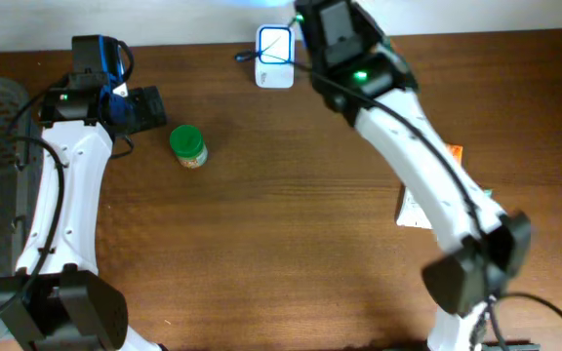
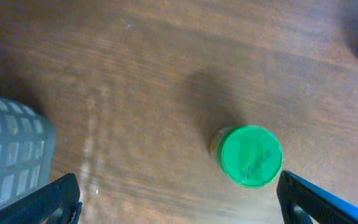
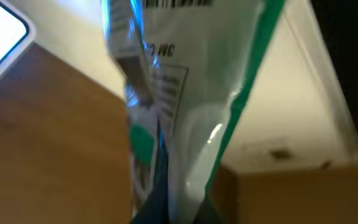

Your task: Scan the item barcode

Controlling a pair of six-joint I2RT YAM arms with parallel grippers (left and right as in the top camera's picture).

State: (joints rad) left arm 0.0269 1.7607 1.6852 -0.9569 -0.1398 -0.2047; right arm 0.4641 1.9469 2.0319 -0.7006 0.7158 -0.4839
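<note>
The right gripper is clamped shut on a plastic packet, which it holds up at the far edge of the table, just beside the white scanner. This appears intended to present the barcode near the packet's top. The left gripper hangs with jaws wide apart above a green-lidded jar, holding nothing and, in my judgement, parked clear.

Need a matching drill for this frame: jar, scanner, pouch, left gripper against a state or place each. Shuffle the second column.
1. jar
2. scanner
3. pouch
4. left gripper

A. held up, barcode showing
B. jaws wide open
C. upright on the table, green lid
D. white, at the far table edge

Pairs: 1-C, 2-D, 3-A, 4-B
</note>
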